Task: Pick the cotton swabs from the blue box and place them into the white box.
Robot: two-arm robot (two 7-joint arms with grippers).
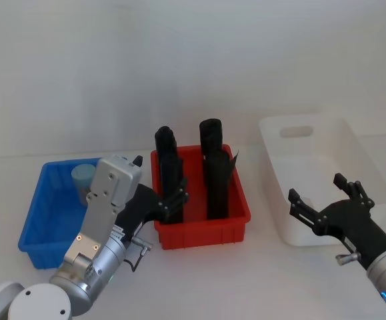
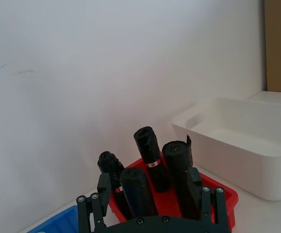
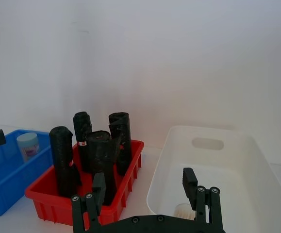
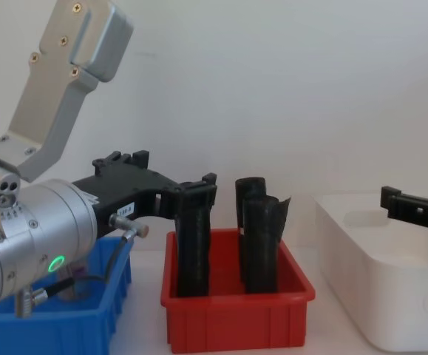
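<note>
The blue box (image 1: 36,223), the red bin (image 1: 203,232) and the white box (image 1: 356,147) are smooth moulded plastic with a soft sheen, on a matt white desk (image 1: 259,283). The black rolls (image 1: 217,183) look like crinkled, faintly glossy plastic film, and the cotton swabs (image 1: 83,177) sit in a clear plastic jar with a smooth pale blue lid. The left tool (image 2: 149,178) and the right tool (image 1: 316,188) are matt black, while the left arm's housing (image 4: 66,81) is satin silver metal.
</note>
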